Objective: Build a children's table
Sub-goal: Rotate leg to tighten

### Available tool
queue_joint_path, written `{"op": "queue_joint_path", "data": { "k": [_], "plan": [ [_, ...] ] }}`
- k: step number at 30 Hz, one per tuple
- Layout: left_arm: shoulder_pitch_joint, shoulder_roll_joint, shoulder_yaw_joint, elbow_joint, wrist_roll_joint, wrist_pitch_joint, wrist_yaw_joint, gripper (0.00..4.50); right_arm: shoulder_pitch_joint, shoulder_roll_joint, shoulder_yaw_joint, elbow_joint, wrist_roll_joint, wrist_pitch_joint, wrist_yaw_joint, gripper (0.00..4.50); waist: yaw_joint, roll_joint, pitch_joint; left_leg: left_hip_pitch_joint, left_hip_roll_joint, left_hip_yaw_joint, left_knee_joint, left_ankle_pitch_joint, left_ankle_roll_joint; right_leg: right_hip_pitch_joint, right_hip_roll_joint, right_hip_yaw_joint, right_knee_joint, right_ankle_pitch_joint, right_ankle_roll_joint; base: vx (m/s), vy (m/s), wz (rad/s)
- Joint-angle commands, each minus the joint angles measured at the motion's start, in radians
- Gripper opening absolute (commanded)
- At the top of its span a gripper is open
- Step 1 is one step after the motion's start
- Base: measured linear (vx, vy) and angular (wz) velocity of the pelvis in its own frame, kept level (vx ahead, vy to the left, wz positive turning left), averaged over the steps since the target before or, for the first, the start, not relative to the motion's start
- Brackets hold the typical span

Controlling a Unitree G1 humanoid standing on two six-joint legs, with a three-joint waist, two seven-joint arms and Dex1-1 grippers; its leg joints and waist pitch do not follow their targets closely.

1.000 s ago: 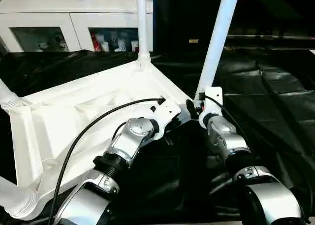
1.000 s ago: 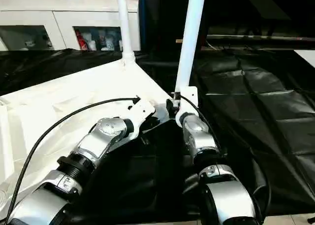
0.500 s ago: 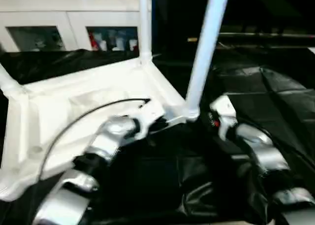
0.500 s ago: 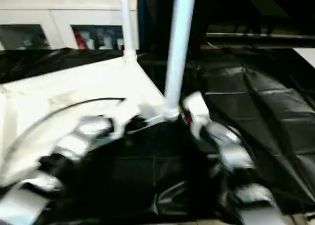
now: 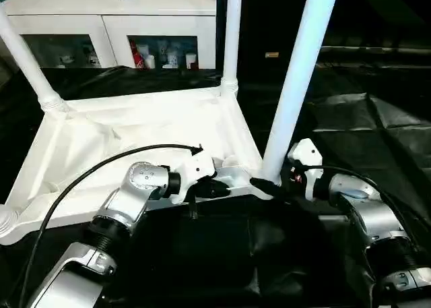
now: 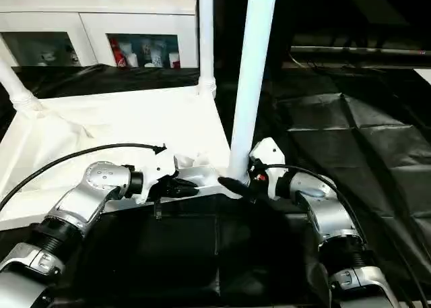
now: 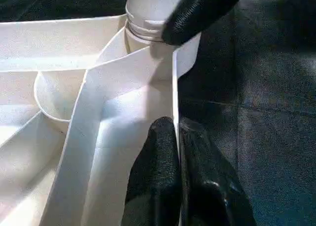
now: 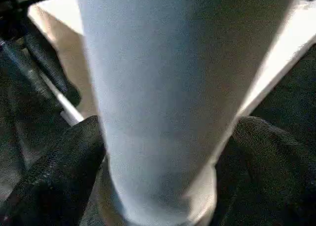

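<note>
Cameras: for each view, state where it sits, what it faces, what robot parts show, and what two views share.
Eye views: head, looking down at the upturned tabletop; both silver forearms.
Left wrist view: along the left end effector, shut on the tabletop's rim.
Right wrist view: along the right end effector, its fingers open around the near leg.
Shared: that near leg in its corner socket.

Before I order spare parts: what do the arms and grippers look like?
Both forearms are silver metal segments with black ribbed joints. Each wrist carries a white plastic housing; the right one shows a small red mark. A thin black cable loops along the left arm. The left gripper and right gripper each have two black fingers.
</note>
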Motion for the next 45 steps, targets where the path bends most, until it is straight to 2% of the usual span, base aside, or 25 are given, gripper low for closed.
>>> {"op": "queue_joint_path", "data": {
  "k": [1, 2, 3, 5, 9, 12, 13, 19, 22, 26, 28, 30, 31, 32, 33, 34, 35, 39, 42, 43, 45],
  "plan": [
    [0.005, 0.002, -0.002, -0.026, -0.019, -0.012, -0.026, 0.00, -0.002, -0.005, 0.008, -0.022, -0.004, 0.009, 0.010, 4.41, -0.002, -0.013, -0.063, 0.005, 0.037, -0.007, -0.068, -0.190, 0.060, 0.055, -0.061, 0.053, -0.076, -0.204, -0.209, 0.000, 0.000, 0.00],
    [0.005, 0.003, -0.002, -0.026, -0.019, -0.012, -0.026, 0.00, -0.003, -0.004, 0.008, -0.021, -0.004, 0.010, 0.010, 4.24, -0.001, -0.011, -0.064, 0.006, 0.037, -0.007, -0.068, -0.182, 0.062, 0.055, -0.061, 0.053, -0.073, -0.188, -0.215, 0.000, 0.000, 0.00],
    [0.005, 0.004, -0.001, -0.025, -0.019, -0.011, -0.026, 0.00, -0.004, -0.002, 0.007, -0.021, -0.003, 0.015, 0.011, 4.04, -0.001, -0.013, -0.065, 0.005, 0.036, -0.006, -0.066, -0.174, 0.066, 0.056, -0.061, 0.053, -0.072, -0.172, -0.219, 0.000, 0.000, 0.00],
    [0.004, 0.005, 0.001, -0.023, -0.019, -0.012, -0.025, 0.00, -0.007, 0.002, 0.002, -0.019, 0.000, 0.022, 0.013, 4.01, 0.000, -0.013, -0.065, 0.004, 0.036, -0.006, -0.065, -0.166, 0.071, 0.057, -0.061, 0.053, -0.070, -0.165, -0.222, 0.000, 0.000, 0.00],
    [0.006, 0.009, 0.004, -0.024, -0.020, -0.012, -0.026, 0.00, -0.014, 0.007, 0.003, -0.009, -0.001, 0.024, 0.020, 3.60, 0.000, -0.014, -0.064, 0.005, 0.036, -0.006, -0.065, -0.175, 0.071, 0.056, -0.062, 0.052, -0.073, -0.191, -0.217, 0.000, 0.000, 0.00],
    [0.009, 0.011, 0.006, -0.027, -0.019, -0.010, -0.027, 0.00, -0.017, 0.008, 0.009, -0.003, -0.004, 0.022, 0.024, 3.49, 0.001, -0.015, -0.063, 0.005, 0.036, -0.006, -0.066, -0.176, 0.068, 0.056, -0.062, 0.052, -0.074, -0.203, -0.212, 0.000, 0.000, 0.00],
    [0.009, 0.011, 0.006, -0.027, -0.019, -0.010, -0.027, 0.00, -0.017, 0.008, 0.009, -0.002, -0.005, 0.021, 0.024, 3.26, 0.001, -0.014, -0.064, 0.005, 0.036, -0.006, -0.066, -0.177, 0.067, 0.056, -0.063, 0.052, -0.074, -0.205, -0.212, 0.000, 0.000, 0.00],
    [0.012, 0.013, 0.009, -0.027, -0.020, -0.009, -0.026, 0.00, -0.016, 0.019, 0.004, 0.010, -0.007, 0.025, 0.017, 2.80, 0.001, -0.016, -0.064, 0.005, 0.036, -0.006, -0.065, -0.168, 0.069, 0.056, -0.062, 0.052, -0.072, -0.194, -0.213, 0.000, 0.000, 0.00],
    [0.011, 0.009, 0.013, -0.025, -0.021, -0.005, -0.016, 0.00, -0.020, 0.036, -0.009, 0.036, -0.008, 0.035, -0.018, 2.76, 0.002, -0.015, -0.065, 0.005, 0.035, -0.006, -0.064, -0.163, 0.069, 0.056, -0.063, 0.053, -0.071, -0.193, -0.212, 0.000, 0.000, 0.00],
    [-0.005, -0.013, 0.023, 0.005, -0.002, 0.022, 0.053, 0.00, -0.036, 0.084, -0.039, 0.111, -0.022, 0.048, -0.145, 2.72, -0.007, -0.014, -0.062, 0.004, 0.034, -0.006, -0.067, -0.178, 0.055, 0.054, -0.063, 0.052, -0.074, -0.223, -0.214, 0.000, 0.000, 0.00],
    [-0.039, -0.052, 0.040, 0.064, 0.020, 0.032, 0.157, 0.00, -0.059, 0.139, -0.076, 0.167, -0.022, 0.073, -0.284, 2.71, -0.012, -0.012, -0.060, 0.009, 0.032, -0.007, -0.069, -0.203, 0.038, 0.051, -0.062, 0.052, -0.082, -0.272, -0.199, 0.000, 0.000, 0.00],
    [-0.082, -0.106, 0.054, 0.125, 0.037, 0.063, 0.271, 0.00, -0.098, 0.199, -0.123, 0.243, -0.029, 0.101, -0.486, 2.70, -0.020, -0.009, -0.059, 0.014, 0.031, -0.010, -0.074, -0.233, 0.005, 0.049, -0.062, 0.051, -0.087, -0.320, -0.186, 0.000, 0.000, 0.00],
    [-0.082, -0.106, 0.054, 0.125, 0.037, 0.063, 0.271, 0.00, -0.098, 0.199, -0.123, 0.243, -0.029, 0.101, -0.486, 2.70, -0.022, -0.010, -0.059, 0.014, 0.031, -0.011, -0.075, -0.239, -0.002, 0.049, -0.062, 0.051, -0.087, -0.329, -0.181, 0.000, 0.000, 0.00],
    [-0.123, -0.160, 0.064, 0.176, 0.054, 0.084, 0.386, 0.00, -0.134, 0.240, -0.155, 0.310, -0.037, 0.127, -0.654, 2.70, -0.021, -0.010, -0.060, 0.013, 0.030, -0.012, -0.075, -0.242, -0.002, 0.052, -0.062, 0.050, -0.088, -0.333, -0.175, 0.000, 0.000, 0.00],
    [-0.145, -0.192, 0.071, 0.201, 0.057, 0.101, 0.441, 0.00, -0.155, 0.260, -0.169, 0.345, -0.041, 0.133, -0.733, 2.70, -0.026, -0.008, -0.057, 0.019, 0.030, -0.010, -0.076, -0.259, -0.014, 0.044, -0.062, 0.052, -0.093, -0.354, -0.173, 0.000, 0.000, 0.00],
    [-0.156, -0.211, 0.075, 0.213, 0.057, 0.111, 0.471, 0.00, -0.166, 0.271, -0.176, 0.364, -0.042, 0.134, -0.774, 2.70, -0.022, -0.010, -0.061, 0.022, 0.029, -0.010, -0.073, -0.261, -0.014, 0.045, -0.063, 0.052, -0.094, -0.347, -0.172, 0.000, 0.000, 0.00],
    [-0.169, -0.235, 0.080, 0.226, 0.058, 0.120, 0.503, 0.00, -0.182, 0.284, -0.182, 0.386, -0.044, 0.128, -0.808, 2.70, -0.021, -0.012, -0.060, 0.021, 0.029, -0.008, -0.072, -0.259, -0.010, 0.044, -0.063, 0.053, -0.095, -0.338, -0.172, 0.000, 0.000, 0.00],
    [-0.189, -0.289, 0.059, 0.249, 0.075, 0.109, 0.522, 0.00, -0.229, 0.313, -0.172, 0.436, -0.067, 0.088, -0.844, 2.70, -0.013, -0.016, -0.066, 0.007, 0.026, -0.007, -0.068, -0.192, 0.023, 0.055, -0.064, 0.052, -0.085, -0.247, -0.178, 0.000, 0.000, 0.00],
    [-0.190, -0.292, 0.050, 0.260, 0.087, 0.091, 0.521, 0.00, -0.245, 0.315, -0.174, 0.455, -0.078, 0.074, -0.849, 2.70, -0.011, -0.015, -0.065, 0.005, 0.027, -0.007, -0.068, -0.180, 0.038, 0.056, -0.063, 0.051, -0.082, -0.222, -0.183, 0.000, 0.000, 0.00],
    [-0.189, -0.284, 0.049, 0.266, 0.093, 0.079, 0.521, 0.00, -0.250, 0.312, -0.182, 0.461, -0.075, 0.065, -0.842, 3.25, -0.012, -0.016, -0.065, 0.005, 0.027, -0.007, -0.069, -0.184, 0.039, 0.056, -0.062, 0.050, -0.083, -0.226, -0.182, 0.000, 0.000, 0.00],
    [-0.187, -0.274, 0.049, 0.275, 0.093, 0.065, 0.520, 0.00, -0.254, 0.310, -0.198, 0.459, -0.057, 0.043, -0.822, 3.39, -0.011, -0.014, -0.063, 0.009, 0.028, -0.007, -0.070, -0.212, 0.037, 0.054, -0.065, 0.051, -0.087, -0.262, -0.175, 0.000, 0.000, 0.00]
  ]
}}
